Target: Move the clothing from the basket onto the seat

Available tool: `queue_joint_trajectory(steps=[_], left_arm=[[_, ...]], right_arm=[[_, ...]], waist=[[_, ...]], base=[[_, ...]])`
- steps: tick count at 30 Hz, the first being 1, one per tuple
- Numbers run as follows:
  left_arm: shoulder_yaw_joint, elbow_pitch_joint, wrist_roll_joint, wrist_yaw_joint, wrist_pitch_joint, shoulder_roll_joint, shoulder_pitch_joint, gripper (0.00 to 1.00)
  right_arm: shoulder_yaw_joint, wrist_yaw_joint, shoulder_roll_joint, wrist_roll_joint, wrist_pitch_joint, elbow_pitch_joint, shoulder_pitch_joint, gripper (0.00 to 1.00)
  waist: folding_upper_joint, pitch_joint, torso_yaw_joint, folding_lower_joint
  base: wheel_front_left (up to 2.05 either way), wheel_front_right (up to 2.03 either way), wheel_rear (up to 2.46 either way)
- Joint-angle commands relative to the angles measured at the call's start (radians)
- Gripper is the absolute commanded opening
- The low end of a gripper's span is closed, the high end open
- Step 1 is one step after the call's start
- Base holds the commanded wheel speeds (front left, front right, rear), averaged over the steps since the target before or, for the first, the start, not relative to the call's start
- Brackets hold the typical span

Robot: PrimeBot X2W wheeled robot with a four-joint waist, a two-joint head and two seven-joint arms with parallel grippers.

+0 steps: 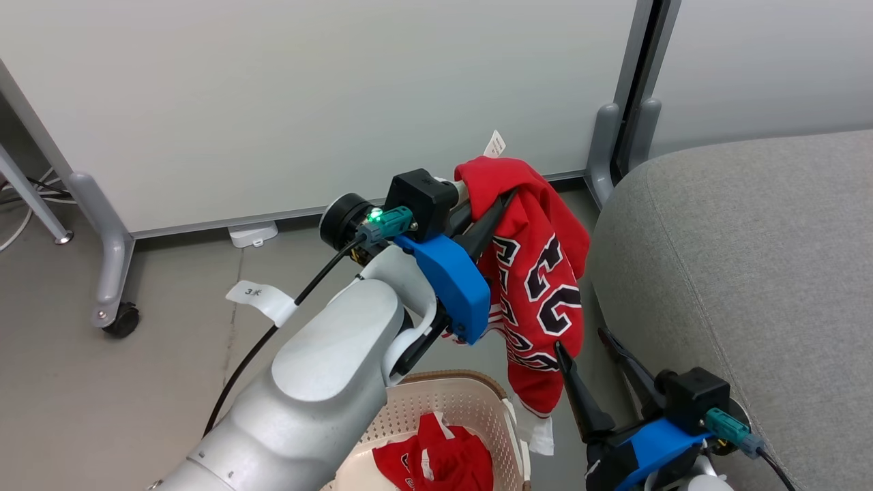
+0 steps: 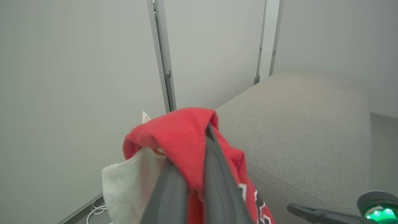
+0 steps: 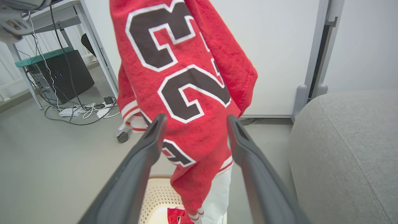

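Observation:
My left gripper (image 1: 506, 198) is raised and shut on the top of a red jersey (image 1: 542, 273) with black-and-white numbers. The jersey hangs down over the cream basket (image 1: 470, 385), left of the grey seat (image 1: 736, 273). A second red garment (image 1: 436, 457) lies inside the basket. In the left wrist view the dark fingers (image 2: 217, 174) pinch red cloth (image 2: 174, 130), with the seat (image 2: 304, 118) beyond. My right gripper (image 1: 581, 341) stands open just below and beside the jersey's hem. In the right wrist view its fingers (image 3: 146, 146) are spread before the jersey (image 3: 186, 62), above the basket (image 3: 157, 196).
White partition panels on wheeled feet (image 1: 123, 319) stand behind the floor. A desk with a black box (image 3: 62, 74) and loose cables (image 3: 84, 110) lies off to one side. The seat's rounded edge (image 3: 311, 130) rises close beside the basket.

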Motion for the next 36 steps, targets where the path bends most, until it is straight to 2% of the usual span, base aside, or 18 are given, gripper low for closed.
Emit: queue_joint_trajectory(steps=[1, 11, 20, 36], left_arm=[[-0.005, 0.003, -0.007, 0.004, -0.004, -0.001, -0.019, 0.0], [-0.033, 0.014, -0.033, 0.017, -0.012, -0.002, -0.027, 0.0], [-0.07, 0.005, -0.063, 0.03, -0.014, -0.002, -0.042, 0.0], [-0.147, -0.019, -0.134, 0.053, -0.018, -0.002, -0.068, 0.0]], right_arm=[[0.006, 0.0, -0.003, -0.01, 0.006, -0.006, 0.006, 1.0], [0.077, 0.0, -0.003, 0.0, 0.029, -0.004, -0.059, 1.0], [0.13, 0.0, -0.003, 0.002, 0.051, 0.084, -0.173, 1.0], [0.093, 0.0, -0.003, -0.027, 0.007, 0.292, -0.311, 1.0]], waist=[[0.0, 0.001, -0.001, 0.0], [0.0, 0.014, -0.007, 0.0], [0.0, 0.021, -0.005, 0.0], [0.0, 0.014, 0.009, 0.0]], base=[[0.0, 0.0, 0.0], [0.0, 0.0, 0.0], [0.0, 0.0, 0.0], [0.0, 0.0, 0.0]])
